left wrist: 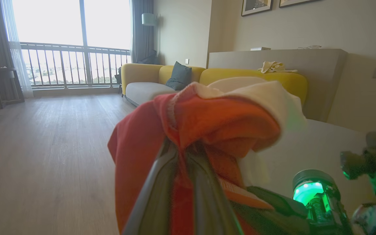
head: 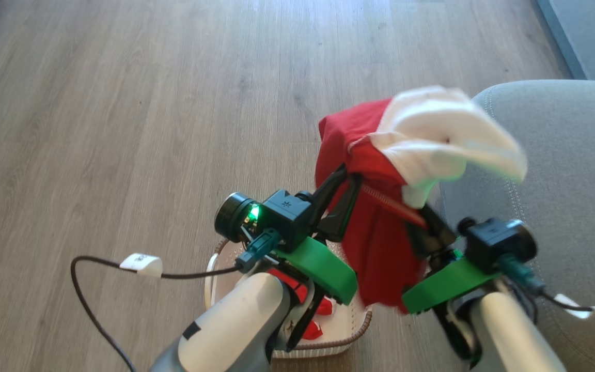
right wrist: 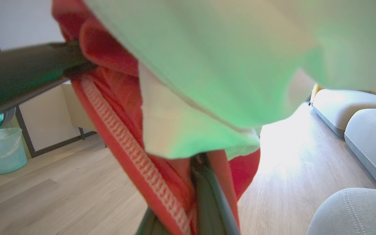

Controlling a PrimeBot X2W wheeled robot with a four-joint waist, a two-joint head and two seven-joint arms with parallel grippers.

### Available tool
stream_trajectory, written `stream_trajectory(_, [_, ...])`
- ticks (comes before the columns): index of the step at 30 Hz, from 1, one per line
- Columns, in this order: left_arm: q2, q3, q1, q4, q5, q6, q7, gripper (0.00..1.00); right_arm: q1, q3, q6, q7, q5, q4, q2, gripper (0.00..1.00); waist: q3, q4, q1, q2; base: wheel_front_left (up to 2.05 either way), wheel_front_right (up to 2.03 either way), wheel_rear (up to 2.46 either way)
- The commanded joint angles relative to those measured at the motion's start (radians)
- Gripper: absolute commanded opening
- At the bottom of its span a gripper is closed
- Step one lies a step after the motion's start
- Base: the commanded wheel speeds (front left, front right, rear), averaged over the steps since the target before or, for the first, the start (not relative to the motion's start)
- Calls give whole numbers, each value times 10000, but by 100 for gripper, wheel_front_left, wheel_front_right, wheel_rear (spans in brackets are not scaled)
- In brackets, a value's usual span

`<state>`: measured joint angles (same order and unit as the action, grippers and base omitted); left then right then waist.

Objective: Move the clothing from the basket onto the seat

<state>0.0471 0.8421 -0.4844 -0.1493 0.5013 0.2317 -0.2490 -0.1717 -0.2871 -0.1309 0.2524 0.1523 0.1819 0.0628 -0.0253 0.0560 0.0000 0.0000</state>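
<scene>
Clothing (head: pixel 380 232): red and white bundle held up in the air, its lower end over the right end of the basket (head: pixel 351 335) in the head view, just beside the seat (head: pixel 561 155). A white piece (head: pixel 442 139) drapes over the top toward the seat and is blurred. A ribbed red-and-white band (head: pixel 393 204) crosses the red part.
Left gripper (head: pixel 346 181): jaws closed on a fold of red fabric, with cloth bunched over the tips.
Right gripper (head: pixel 424 222): jaws gripping the bundle lower down by the ribbed band, tips buried in cloth.
Basket: on the floor (head: pixel 122 103) under the left forearm, which hides much of it. Some red pieces (head: pixel 323 310) lie inside.
Seat: grey, to the right of the bundle, with a stitched line along its rounded edge.
In the way: the white piece hangs close before the right wrist camera, tinted green by a light. Red cloth blocks the middle of the left wrist view.
Cable (head: pixel 142 264): dark, with a white tag, looping from the left wrist over the floor.
Room behind, left wrist view: yellow sofa (left wrist: pixel 246 76) with a dark cushion (left wrist: pixel 180 76), pale cloth (left wrist: pixel 274 67) on its back, balcony railing (left wrist: pixel 70 62) outside a bright window.
Room behind, right wrist view: pale teal bin (right wrist: pixel 2 148) by a wall, grey sofa (right wrist: pixel 370 137) across the floor.
</scene>
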Motion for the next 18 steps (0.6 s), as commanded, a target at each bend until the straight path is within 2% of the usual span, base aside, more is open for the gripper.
stream_trajectory(1, [32,-496,-195,224,-70,-31,-128,0,-266,82,2,94,116,-529,-125,0,27,-14,0,0,0,0,0])
stream_trajectory(8, [31,-830,15,-59,-158,-155,-128,0,-416,977,2,94,469,-1222,-125,0,191,-45,0,0,0,0,0])
stream_trajectory(18, [31,-583,193,-841,-86,-504,-128,0,-580,1509,2,94,559,-2090,-125,0,272,-41,0,0,0,0,0])
